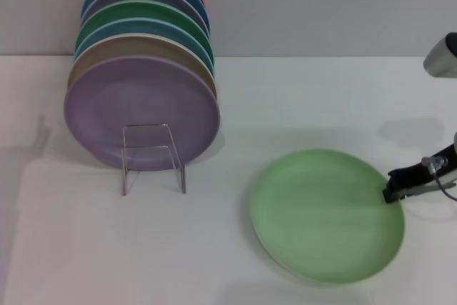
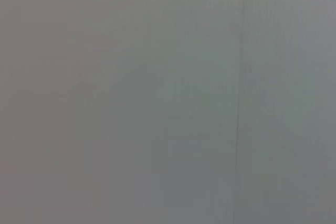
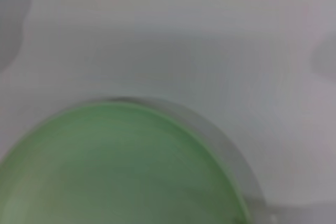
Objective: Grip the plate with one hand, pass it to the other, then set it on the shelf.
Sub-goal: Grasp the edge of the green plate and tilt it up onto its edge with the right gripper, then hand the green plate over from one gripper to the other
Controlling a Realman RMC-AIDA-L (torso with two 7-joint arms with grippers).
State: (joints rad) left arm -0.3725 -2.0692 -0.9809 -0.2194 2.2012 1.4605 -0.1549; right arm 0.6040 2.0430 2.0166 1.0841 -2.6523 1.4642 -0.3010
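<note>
Your right gripper (image 1: 391,192) sits at the right edge of the mint-green plate (image 1: 327,213), its black tip on the rim; you cannot tell whether it is clamped. The plate lies flat on the white table (image 1: 107,248), well apart from the wire shelf (image 1: 152,158), which carries a row of upright plates (image 1: 143,62). Your left gripper is out of sight.

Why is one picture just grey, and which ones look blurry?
Left wrist view: only a featureless grey surface, no objects. Right wrist view: the plate fills its lower left, close and soft-focused. Head view: sharpest, with soft shadows beside the shelf and the right hand.
</note>
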